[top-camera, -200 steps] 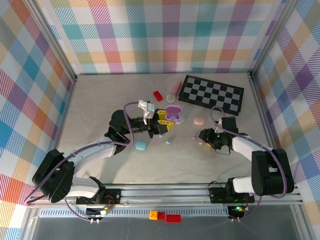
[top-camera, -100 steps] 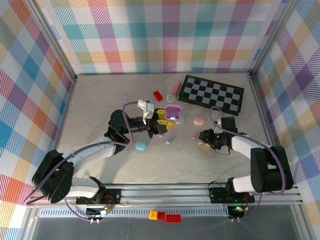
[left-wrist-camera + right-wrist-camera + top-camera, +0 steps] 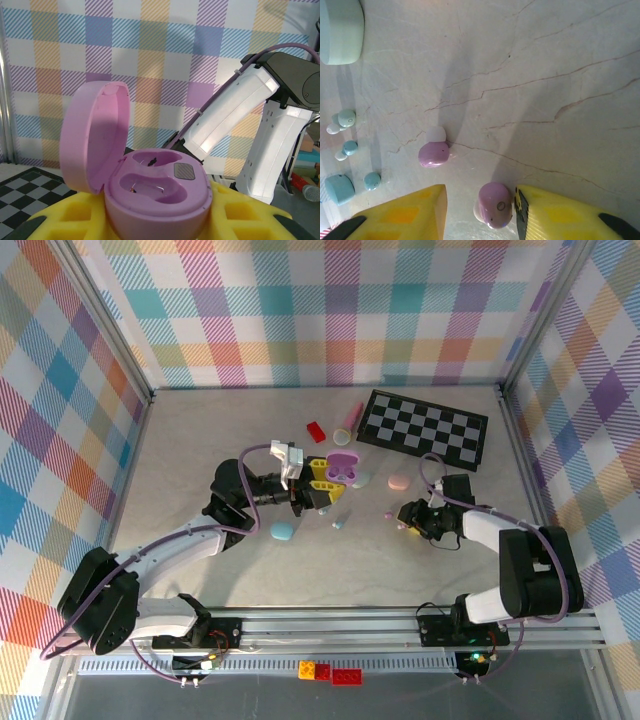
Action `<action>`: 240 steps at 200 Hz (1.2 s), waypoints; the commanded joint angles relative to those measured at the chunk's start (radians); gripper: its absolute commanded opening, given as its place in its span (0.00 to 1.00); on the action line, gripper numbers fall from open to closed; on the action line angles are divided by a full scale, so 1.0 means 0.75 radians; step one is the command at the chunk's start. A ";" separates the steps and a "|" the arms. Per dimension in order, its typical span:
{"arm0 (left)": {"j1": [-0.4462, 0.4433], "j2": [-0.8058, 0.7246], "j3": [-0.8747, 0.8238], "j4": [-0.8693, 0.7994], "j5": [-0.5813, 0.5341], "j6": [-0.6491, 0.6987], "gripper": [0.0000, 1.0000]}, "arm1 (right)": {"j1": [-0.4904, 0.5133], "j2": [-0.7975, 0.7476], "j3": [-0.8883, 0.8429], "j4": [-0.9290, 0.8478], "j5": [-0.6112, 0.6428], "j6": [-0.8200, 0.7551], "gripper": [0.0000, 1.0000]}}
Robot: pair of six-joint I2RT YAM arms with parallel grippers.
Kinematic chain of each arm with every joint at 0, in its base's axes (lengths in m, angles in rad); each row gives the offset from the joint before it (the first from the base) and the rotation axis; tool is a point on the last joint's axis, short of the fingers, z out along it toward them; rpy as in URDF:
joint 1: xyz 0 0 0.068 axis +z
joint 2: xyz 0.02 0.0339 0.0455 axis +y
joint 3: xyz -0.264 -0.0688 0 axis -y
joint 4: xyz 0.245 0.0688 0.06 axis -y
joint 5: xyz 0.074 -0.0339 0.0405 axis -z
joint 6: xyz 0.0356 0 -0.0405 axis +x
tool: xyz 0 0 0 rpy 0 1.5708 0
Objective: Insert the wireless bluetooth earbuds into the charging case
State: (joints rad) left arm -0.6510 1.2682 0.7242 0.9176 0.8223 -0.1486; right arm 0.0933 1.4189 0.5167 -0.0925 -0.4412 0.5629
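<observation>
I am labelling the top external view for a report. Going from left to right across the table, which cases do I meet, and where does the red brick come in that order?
teal oval case → red brick → open purple case → pink oval case

Charging case (image 3: 343, 466) left of two earbuds (image 3: 391, 514), checkerboard (image 3: 424, 429) behind.
</observation>
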 commanded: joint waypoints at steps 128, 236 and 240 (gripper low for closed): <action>0.017 -0.049 -0.031 0.030 0.039 0.037 0.33 | 0.004 0.076 -0.004 0.037 -0.055 0.021 0.28; 0.027 -0.053 -0.043 0.031 0.045 0.043 0.33 | 0.004 0.076 0.002 -0.012 0.009 0.073 0.21; 0.028 -0.052 -0.045 0.030 0.045 0.043 0.33 | 0.004 0.077 0.004 -0.012 0.010 0.074 0.20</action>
State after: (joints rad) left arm -0.6403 1.2552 0.7082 0.9165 0.8295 -0.1402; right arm 0.0937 1.4609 0.5159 -0.0608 -0.4686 0.5987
